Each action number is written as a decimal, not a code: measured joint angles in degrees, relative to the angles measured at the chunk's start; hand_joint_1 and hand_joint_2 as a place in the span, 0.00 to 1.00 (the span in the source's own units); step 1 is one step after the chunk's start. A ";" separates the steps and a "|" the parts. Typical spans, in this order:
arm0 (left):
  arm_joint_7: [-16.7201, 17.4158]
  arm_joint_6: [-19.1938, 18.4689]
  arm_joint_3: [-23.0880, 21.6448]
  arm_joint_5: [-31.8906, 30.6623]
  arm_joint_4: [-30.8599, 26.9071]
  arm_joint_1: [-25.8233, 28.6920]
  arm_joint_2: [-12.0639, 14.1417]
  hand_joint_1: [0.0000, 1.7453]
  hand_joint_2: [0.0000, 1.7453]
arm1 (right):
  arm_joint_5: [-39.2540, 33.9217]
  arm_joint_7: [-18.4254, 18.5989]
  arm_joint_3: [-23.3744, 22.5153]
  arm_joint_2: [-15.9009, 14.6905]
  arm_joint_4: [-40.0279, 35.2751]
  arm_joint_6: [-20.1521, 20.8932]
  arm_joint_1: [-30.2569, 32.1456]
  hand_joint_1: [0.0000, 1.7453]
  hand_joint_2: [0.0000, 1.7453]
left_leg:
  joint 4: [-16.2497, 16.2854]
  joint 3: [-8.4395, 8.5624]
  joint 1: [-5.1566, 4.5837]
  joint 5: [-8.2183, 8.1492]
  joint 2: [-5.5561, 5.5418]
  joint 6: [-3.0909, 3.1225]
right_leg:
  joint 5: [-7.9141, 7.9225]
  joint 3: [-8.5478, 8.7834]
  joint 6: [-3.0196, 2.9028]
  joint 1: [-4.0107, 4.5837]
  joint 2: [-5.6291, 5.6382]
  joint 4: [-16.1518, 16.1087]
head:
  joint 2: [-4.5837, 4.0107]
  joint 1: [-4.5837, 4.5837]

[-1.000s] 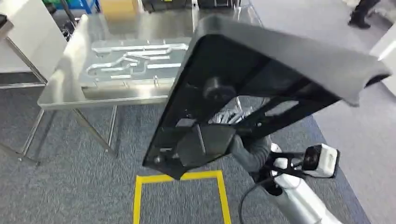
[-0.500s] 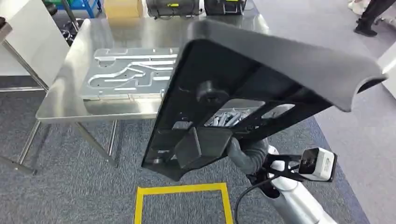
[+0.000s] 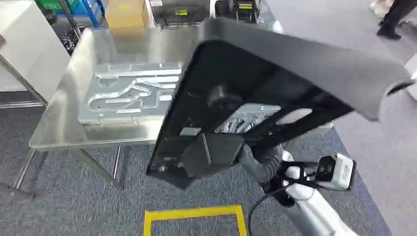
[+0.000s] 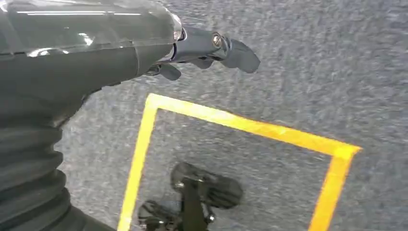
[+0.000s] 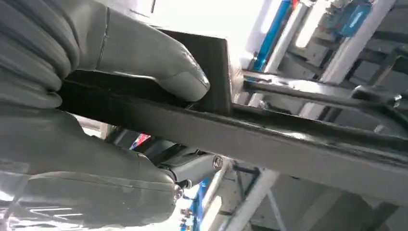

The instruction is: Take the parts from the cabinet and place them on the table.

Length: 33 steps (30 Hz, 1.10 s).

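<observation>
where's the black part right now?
In the head view the black part is centre-right, held up by the right hand over the near right end of the steel table, beside the silver plate lying there.

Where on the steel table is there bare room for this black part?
Bare steel runs along the table's near edge and left side, and behind the silver plate. That plate crowds the centre. The right side is hidden by the black part gripped by the right hand.

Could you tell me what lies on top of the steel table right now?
A silvery metal plate with raised channels lies flat on the steel table. The black part in the right hand covers the table's right side.
</observation>
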 joint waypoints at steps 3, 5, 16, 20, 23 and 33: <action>0.02 0.07 0.00 0.04 0.00 0.05 0.00 0.00 1.00 | -1.00 -0.20 -0.11 -0.13 0.09 0.31 -0.93 1.00 1.00 | -0.65 1.35 0.26 -0.49 -0.23 1.36 | 0.18 0.10 0.84 -0.27 -0.11 1.83 | 0.00 0.02; -0.04 0.07 0.02 0.07 0.00 -0.08 0.00 0.00 1.00 | -1.20 -0.33 -0.18 -0.28 0.17 0.54 -1.35 1.00 1.00 | -0.78 2.53 0.14 -1.33 -0.24 1.98 | -0.46 -3.70 1.24 -0.23 -0.33 8.82 | 0.00 0.02; -0.96 0.61 0.61 1.38 0.13 -0.07 -0.35 0.00 1.00 | -1.14 -4.54 -0.35 -2.31 0.96 -1.37 -1.92 1.00 1.00 | -0.97 9.15 -0.79 -6.57 -0.80 1.22 | 8.22 -9.46 -2.18 1.74 -0.15 1.40 | 0.00 0.02; -1.60 1.51 1.62 2.97 0.07 0.12 -0.22 0.00 1.00 | 11.39 -5.77 -3.33 -2.47 -5.54 -10.39 2.35 1.00 1.00 | 2.63 8.43 -0.98 -8.80 -0.54 0.24 | 7.61 -5.97 -3.12 0.76 -0.73 -0.94 | 0.00 -0.11; -2.73 0.89 2.38 2.88 0.04 0.71 0.00 0.00 1.00 | 23.62 -4.89 -5.44 -2.05 -11.57 -20.69 5.93 1.00 1.00 | 14.55 0.98 -0.29 -13.93 -0.37 -0.73 | 6.72 -5.55 -3.15 0.74 -0.79 -0.91 | 0.00 -0.11; -5.25 -3.30 1.18 0.02 0.04 -0.28 0.85 0.00 1.00 | 68.76 10.74 -13.03 0.74 32.04 -34.93 -30.32 1.00 1.00 | -0.52 2.66 0.16 -1.60 -0.16 1.12 | 5.25 -5.92 -0.37 0.67 0.12 1.19 | 0.00 -0.09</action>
